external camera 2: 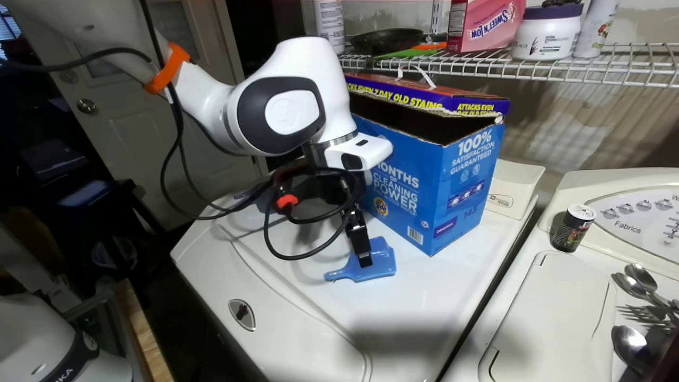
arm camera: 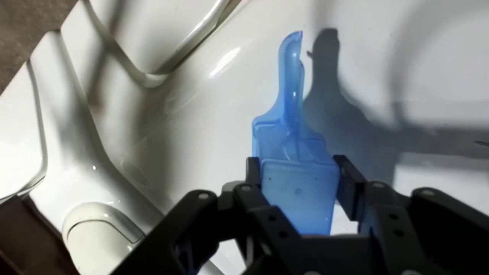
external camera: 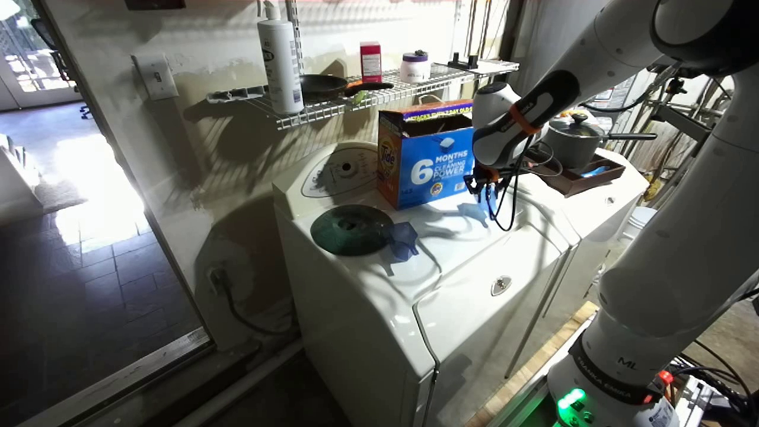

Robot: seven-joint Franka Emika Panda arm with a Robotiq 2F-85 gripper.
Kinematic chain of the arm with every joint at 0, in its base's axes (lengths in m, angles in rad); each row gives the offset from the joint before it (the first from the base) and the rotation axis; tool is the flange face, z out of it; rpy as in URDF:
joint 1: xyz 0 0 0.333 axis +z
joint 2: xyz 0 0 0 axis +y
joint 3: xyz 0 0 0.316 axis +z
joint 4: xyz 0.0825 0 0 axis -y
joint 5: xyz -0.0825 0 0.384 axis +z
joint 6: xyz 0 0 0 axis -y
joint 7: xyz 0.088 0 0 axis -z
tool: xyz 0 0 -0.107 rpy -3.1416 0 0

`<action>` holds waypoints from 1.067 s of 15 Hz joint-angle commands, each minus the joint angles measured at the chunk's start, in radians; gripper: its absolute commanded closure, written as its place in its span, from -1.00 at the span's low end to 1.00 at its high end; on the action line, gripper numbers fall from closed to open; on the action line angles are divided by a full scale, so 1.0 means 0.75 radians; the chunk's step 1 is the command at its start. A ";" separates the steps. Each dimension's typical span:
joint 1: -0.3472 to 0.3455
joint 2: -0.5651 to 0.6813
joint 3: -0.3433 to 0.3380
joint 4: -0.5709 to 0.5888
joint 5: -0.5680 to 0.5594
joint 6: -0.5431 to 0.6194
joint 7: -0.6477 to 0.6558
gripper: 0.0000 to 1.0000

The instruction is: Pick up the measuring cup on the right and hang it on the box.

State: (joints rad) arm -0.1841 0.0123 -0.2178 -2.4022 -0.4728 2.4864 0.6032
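The claw (arm camera: 299, 175) grips the measuring cup (external camera 2: 384, 257) by its sides, the long axis running out from between the fingers (arm camera: 349, 187) to a handle pointing away from the box (external camera 2: 431, 178). Below, the white appliance (external camera 2: 424, 302) spreads to its side edge. The box, near the claw, walls off one side, its open rim higher than the fingers. Farther off, on opposite sides, lie a green disc (external camera: 356, 238) and a brown tray (external camera: 593, 180); higher, beyond the box, a wire shelf (external camera 2: 631, 71).
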 commanded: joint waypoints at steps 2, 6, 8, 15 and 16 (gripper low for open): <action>-0.051 -0.059 -0.037 -0.017 -0.272 0.115 -0.103 0.50; -0.112 -0.097 -0.081 -0.039 -0.385 0.351 -0.273 0.50; -0.135 -0.108 -0.102 -0.055 -0.346 0.488 -0.424 0.50; -0.066 -0.151 -0.173 -0.224 0.006 0.832 -1.104 0.50; -0.032 -0.163 -0.182 -0.250 0.077 0.845 -1.199 0.50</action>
State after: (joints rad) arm -0.2740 -0.0575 -0.3291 -2.5087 -0.5480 3.0754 -0.0985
